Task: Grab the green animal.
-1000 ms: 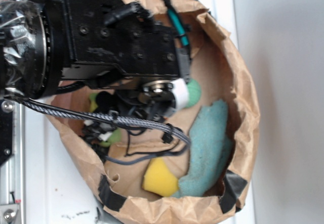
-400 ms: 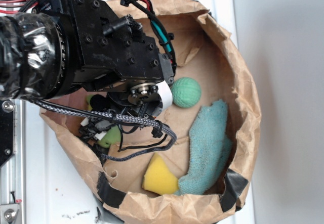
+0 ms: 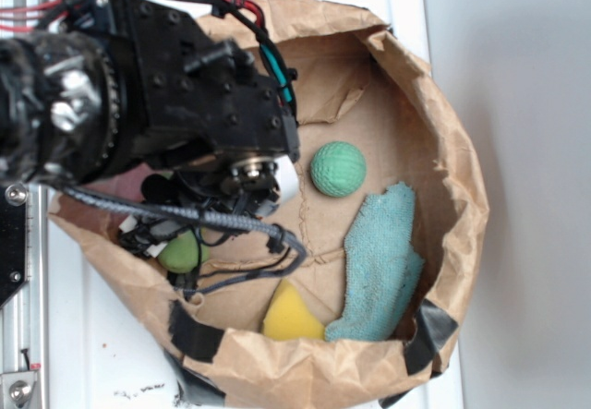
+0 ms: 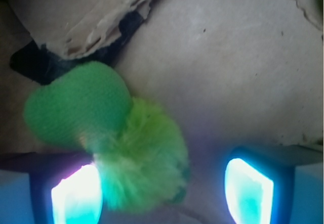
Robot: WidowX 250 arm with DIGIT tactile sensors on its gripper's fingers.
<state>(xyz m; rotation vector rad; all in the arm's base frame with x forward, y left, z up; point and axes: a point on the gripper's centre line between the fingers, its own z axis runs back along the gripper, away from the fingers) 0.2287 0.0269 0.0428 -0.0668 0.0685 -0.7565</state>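
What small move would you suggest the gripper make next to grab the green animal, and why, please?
Probably a small sideways shift toward the toy before closing. In the wrist view the gripper is open, and the green animal sits off-centre, its fuzzy body against one finger with a clear gap to the other. Centring it first should keep the fingers from pushing the toy aside.

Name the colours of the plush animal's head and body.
The green animal has a darker green head and a fuzzy lime-yellow body, clearest in the wrist view.
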